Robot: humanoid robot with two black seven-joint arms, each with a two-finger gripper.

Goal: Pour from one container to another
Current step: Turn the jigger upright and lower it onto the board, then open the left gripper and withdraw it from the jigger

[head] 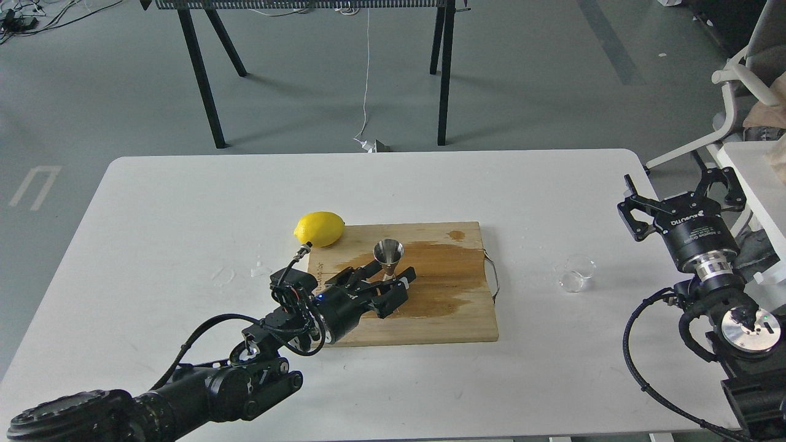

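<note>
Now the left gripper (393, 281) has its fingers parted around the shiny steel hourglass jigger (389, 255), which could tip onto the wet wooden board (442, 307) if nudged; the right gripper (681, 187) is spread.

My left gripper (388, 280) brackets the shiny steel hourglass jigger (389, 253), upright on the stained wooden cutting board (430, 307). My right gripper (678, 187) hangs open, near the clear glass cup (576, 273).

Left gripper (388, 276) low, fingers seemingly closed, right gripper (678, 190) raised, spread
</note>
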